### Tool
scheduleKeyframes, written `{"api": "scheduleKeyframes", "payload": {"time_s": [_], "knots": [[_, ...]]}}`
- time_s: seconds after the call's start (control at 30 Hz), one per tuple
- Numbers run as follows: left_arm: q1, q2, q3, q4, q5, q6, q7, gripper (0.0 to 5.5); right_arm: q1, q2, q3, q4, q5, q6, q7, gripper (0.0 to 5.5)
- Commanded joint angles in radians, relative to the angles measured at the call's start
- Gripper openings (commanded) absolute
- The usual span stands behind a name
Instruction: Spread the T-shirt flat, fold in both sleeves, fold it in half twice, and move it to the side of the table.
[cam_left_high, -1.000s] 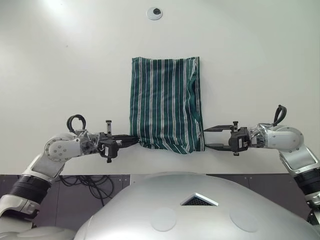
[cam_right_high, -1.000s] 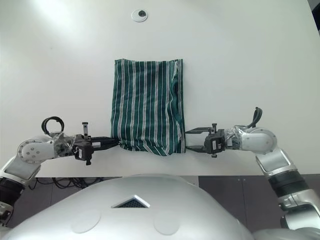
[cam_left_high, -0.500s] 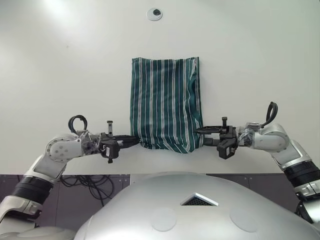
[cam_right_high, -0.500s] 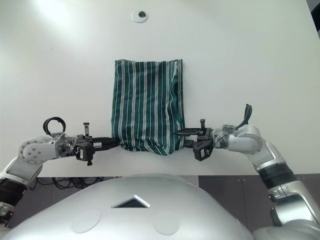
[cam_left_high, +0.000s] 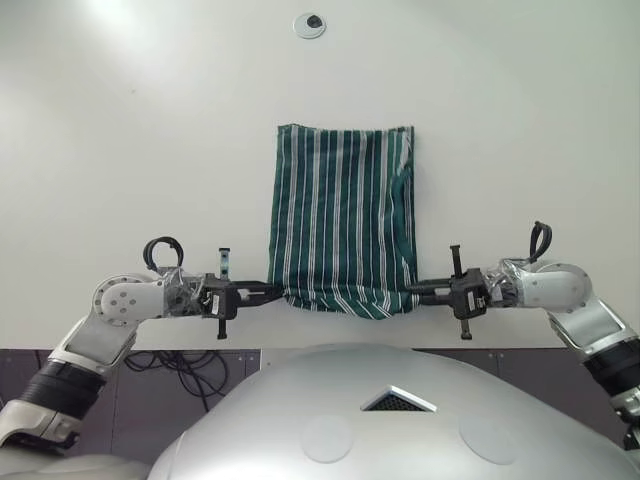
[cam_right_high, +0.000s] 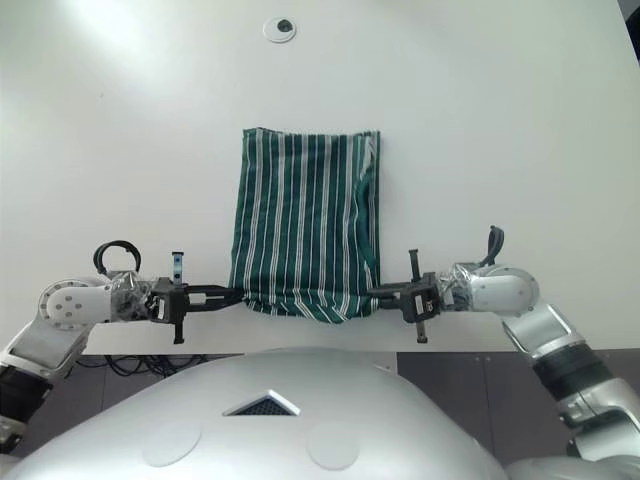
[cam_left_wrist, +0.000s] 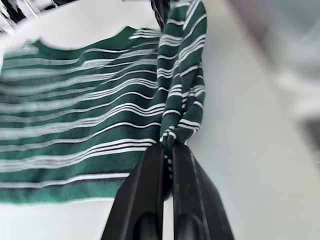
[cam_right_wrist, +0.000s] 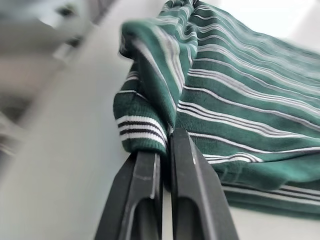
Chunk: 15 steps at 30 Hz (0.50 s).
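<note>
- Head views: the green striped T-shirt (cam_left_high: 345, 215) lies centre frame on the white counter (cam_left_high: 130, 150) as a tall rectangle with its sleeves tucked in. Its near edge is close to the counter's front. If the two arms rise unevenly, the half-fold would likely land skewed, or the looser right-hand layer could fall open. The left end effector (cam_left_high: 275, 291) meets the shirt's lower-left corner and the right end effector (cam_left_high: 415, 291) the lower-right corner.
- Left wrist view: the bite looks shallow, so the cloth could slip out under tension. The left end effector (cam_left_wrist: 167, 148) is pressed together, pinching a small bunch of T-shirt (cam_left_wrist: 75, 120) hem.
- Right wrist view: it may be gripping only some of the layers, leaving the rest behind. The right end effector (cam_right_wrist: 166, 150) is likewise closed tight on the T-shirt (cam_right_wrist: 240, 100) corner.
</note>
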<state>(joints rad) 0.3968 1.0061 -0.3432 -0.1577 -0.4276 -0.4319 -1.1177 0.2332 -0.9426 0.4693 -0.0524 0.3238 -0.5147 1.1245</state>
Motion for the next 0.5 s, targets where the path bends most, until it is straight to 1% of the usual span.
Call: {"api": "scheduleKeyframes", "payload": {"time_s": [0.03, 0.1, 0.23, 0.37, 0.43, 0.5], "knots": [[0.131, 0.207, 0.091, -0.228, -0.363, 0.259, -0.197, 0.00, 0.050, -0.135, -0.076, -0.169, 0.257, 0.210, 0.145, 0.01], [0.134, 0.209, 0.145, -0.264, -0.442, 0.318, -0.222, 0.00, 0.075, -0.170, -0.104, -0.212, 0.314, 0.282, 0.184, 0.01], [0.122, 0.168, 0.208, -0.272, -0.487, 0.423, -0.214, 0.00, 0.099, -0.142, -0.179, -0.256, 0.384, 0.360, 0.200, 0.01], [0.037, 0.060, 0.218, -0.209, -0.451, 0.520, -0.136, 0.00, 0.058, -0.062, -0.218, -0.247, 0.356, 0.435, 0.140, 0.01], [0.010, 0.013, 0.224, -0.162, -0.420, 0.531, -0.138, 0.00, 0.022, -0.018, -0.216, -0.230, 0.319, 0.465, 0.100, 0.01], [-0.018, -0.033, 0.255, -0.105, -0.417, 0.544, -0.133, 0.00, -0.016, 0.031, -0.220, -0.212, 0.294, 0.498, 0.062, 0.01]]}}
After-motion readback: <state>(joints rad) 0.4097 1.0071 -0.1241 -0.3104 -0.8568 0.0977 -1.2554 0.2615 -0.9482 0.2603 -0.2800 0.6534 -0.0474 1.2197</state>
